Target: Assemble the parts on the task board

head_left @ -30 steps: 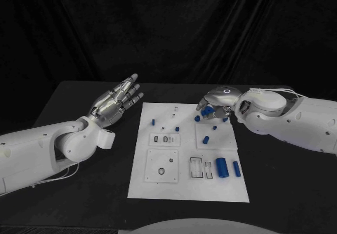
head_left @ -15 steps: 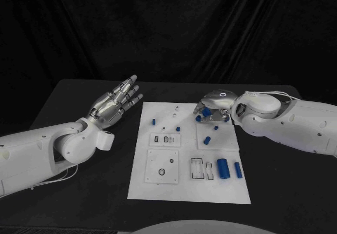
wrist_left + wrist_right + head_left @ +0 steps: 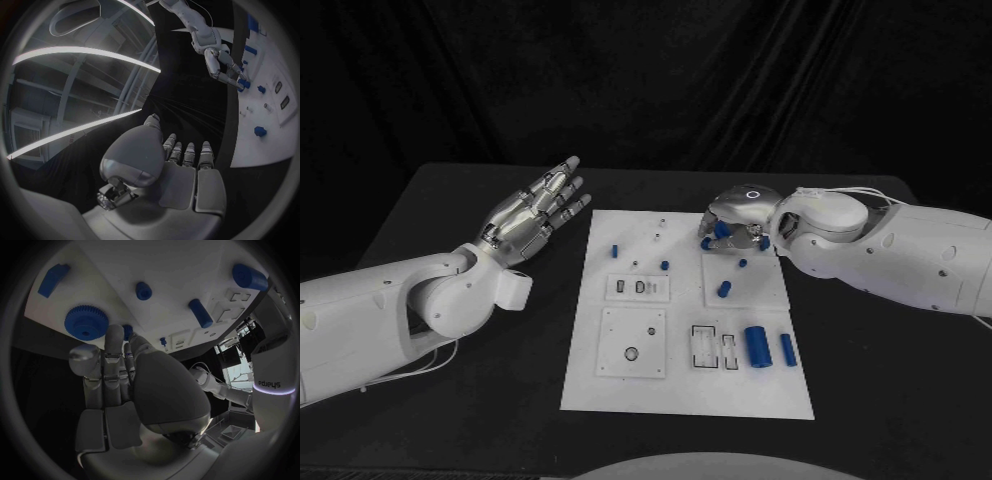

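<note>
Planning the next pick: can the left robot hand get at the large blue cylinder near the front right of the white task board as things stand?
Probably yes. The left robot hand is open and raised beside the white task board; nothing covers the large blue cylinder, and the right robot hand works at the far end.

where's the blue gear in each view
Head view: the blue gear is mostly hidden under the right hand, at the far right part of the task board.
Left wrist view: blue pieces show at the right hand's fingertips; I cannot tell which is the gear.
Right wrist view: the gear lies on the board just beyond the fingertips.
Shared landmark: the right hand.
</note>
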